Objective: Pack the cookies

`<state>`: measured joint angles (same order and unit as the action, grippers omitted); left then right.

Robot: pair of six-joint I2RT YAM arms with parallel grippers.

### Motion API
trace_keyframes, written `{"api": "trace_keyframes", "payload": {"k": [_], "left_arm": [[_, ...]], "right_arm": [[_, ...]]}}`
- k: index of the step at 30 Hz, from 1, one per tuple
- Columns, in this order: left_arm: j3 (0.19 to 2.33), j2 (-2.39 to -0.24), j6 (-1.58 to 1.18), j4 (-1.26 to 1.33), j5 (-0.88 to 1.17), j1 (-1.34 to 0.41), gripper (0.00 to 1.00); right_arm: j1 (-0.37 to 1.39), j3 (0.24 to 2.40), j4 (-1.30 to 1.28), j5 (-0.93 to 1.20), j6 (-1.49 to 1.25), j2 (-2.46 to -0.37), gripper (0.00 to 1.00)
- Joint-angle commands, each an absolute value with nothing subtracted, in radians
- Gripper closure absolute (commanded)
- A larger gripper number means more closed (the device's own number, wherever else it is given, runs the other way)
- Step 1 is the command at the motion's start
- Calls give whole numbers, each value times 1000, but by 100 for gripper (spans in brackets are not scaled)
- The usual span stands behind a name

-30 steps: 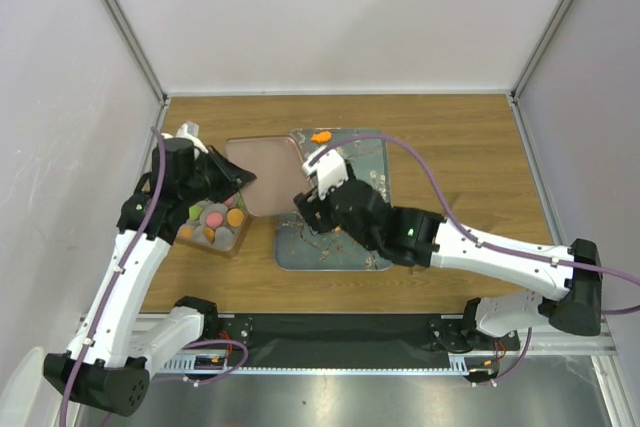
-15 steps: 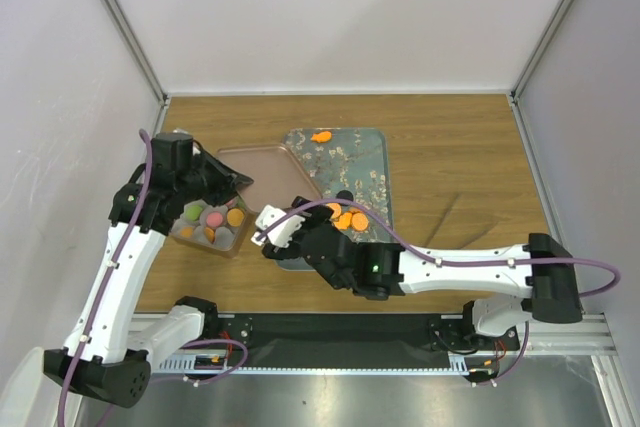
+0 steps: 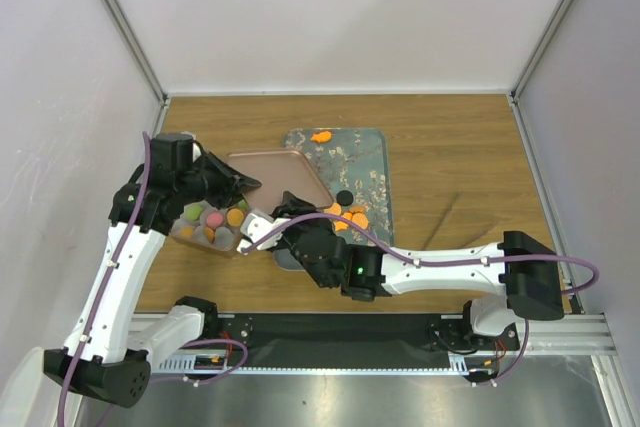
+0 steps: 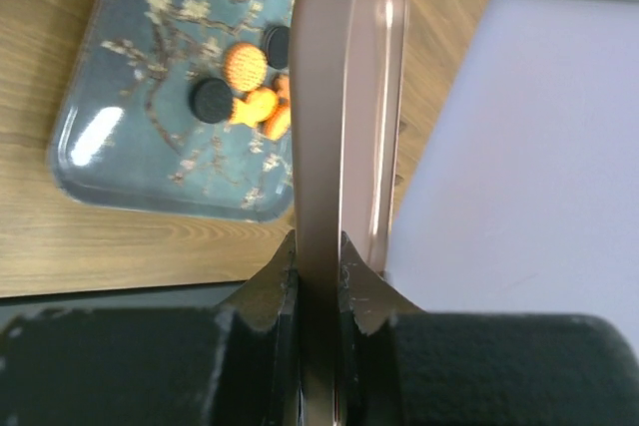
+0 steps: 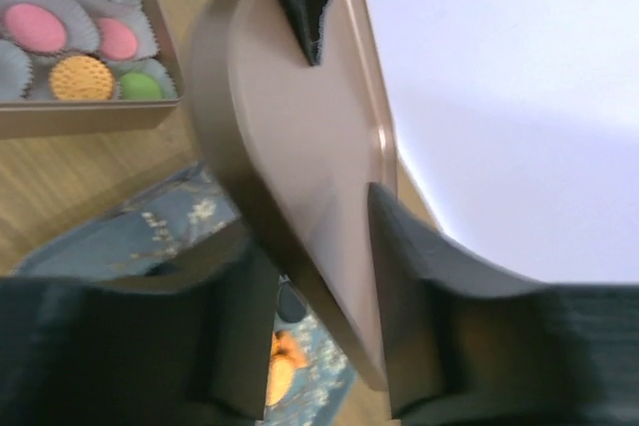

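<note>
My left gripper (image 3: 218,177) is shut on the near edge of a brown lid (image 3: 283,179) and holds it tilted above the table; in the left wrist view both fingers (image 4: 286,281) pinch the lid (image 4: 339,97). My right gripper (image 3: 280,215) is open, with one jaw on each side of the lid's (image 5: 300,147) other edge. A brown box (image 3: 212,225) holds pink, green and orange cookies (image 5: 80,75) in paper cups. More orange cookies (image 3: 350,215) and a black cookie (image 3: 343,197) lie on the floral tray (image 3: 370,157). One irregular orange piece (image 3: 321,136) lies at its far edge.
The floral tray (image 4: 130,147) lies in the middle of the wooden table, just right of the box. My right arm stretches across the tray's near edge. White walls enclose the table at left, back and right.
My right gripper has swung left off the tray to the lid's edge beside the box. My left gripper has swung the lid round to the right, over the tray's left edge.
</note>
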<state>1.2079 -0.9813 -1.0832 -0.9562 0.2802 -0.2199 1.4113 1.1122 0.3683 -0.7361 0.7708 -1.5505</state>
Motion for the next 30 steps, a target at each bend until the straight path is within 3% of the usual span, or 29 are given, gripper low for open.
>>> {"api": "trace_keyframes", "payload": {"k": [1, 3, 7, 8, 9, 11, 17, 23, 27, 30], "left_arm": [[1223, -963, -1097, -910, 362, -213, 90], [1224, -963, -1091, -899, 376, -213, 83], [1224, -971, -1080, -881, 396, -213, 64], [1230, -979, -1072, -877, 396, -213, 50], [1233, -982, -1069, -877, 396, -213, 44], [1250, -991, -1052, -877, 388, -213, 31], [1336, -1008, -988, -890, 232, -213, 11], [1457, -1022, -894, -950, 3, -181, 6], [1433, -997, -874, -953, -317, -179, 6], [1382, -999, -861, -957, -429, -152, 7]], "right_arm": [[1410, 1104, 488, -753, 834, -1545, 63], [1411, 1101, 502, -755, 842, -1542, 76], [1416, 1100, 499, -759, 847, -1531, 92], [1416, 1100, 497, -761, 850, -1531, 94], [1420, 1100, 494, -765, 850, -1531, 99], [1424, 1098, 488, -769, 845, -1522, 100], [1416, 1106, 399, -778, 778, -1482, 100], [1316, 1169, 143, -655, 491, -1428, 100], [1192, 1274, 20, -487, 284, -1437, 100], [1108, 1351, -40, -326, 103, -1470, 100]]}}
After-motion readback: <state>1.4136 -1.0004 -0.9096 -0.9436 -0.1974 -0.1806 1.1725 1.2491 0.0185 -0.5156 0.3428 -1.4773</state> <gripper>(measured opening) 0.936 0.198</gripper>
